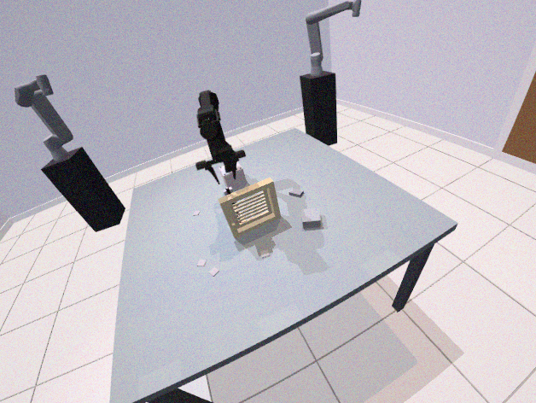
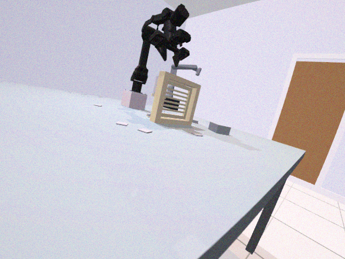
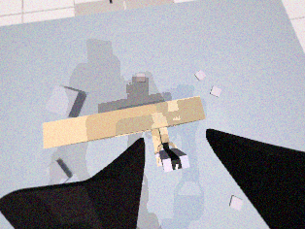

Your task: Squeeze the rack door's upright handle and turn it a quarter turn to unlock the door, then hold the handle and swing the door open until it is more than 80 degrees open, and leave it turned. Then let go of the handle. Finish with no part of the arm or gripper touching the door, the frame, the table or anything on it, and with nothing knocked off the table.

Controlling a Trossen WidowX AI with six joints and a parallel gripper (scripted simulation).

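The tan rack frame [image 1: 247, 189] [image 2: 156, 97] [image 3: 102, 127] stands upright on the table. Its slatted door [image 1: 252, 207] appears shut in the frame. The handle [image 3: 173, 159] sticks out from the side nearest the arm's base, in the wrist view just below the frame's right half; in the top view it shows only as a small light and dark part [image 1: 228, 189]. My gripper [image 1: 227, 181] [image 2: 170, 63] [image 3: 174, 137] is open and points down, above the frame's top. In the wrist view the handle lies between and beyond the fingertips, not touched. The handle's exact turn is hard to tell.
A grey block [image 1: 311, 219] [image 2: 219, 128] [image 3: 60, 99] and a smaller one [image 1: 296, 192] [image 3: 64, 168] lie on one side of the frame. Several small flat tiles [image 1: 201, 262] [image 2: 144, 130] [image 3: 236, 202] lie around it. The arm's pale base block [image 2: 133, 100] stands behind the frame.
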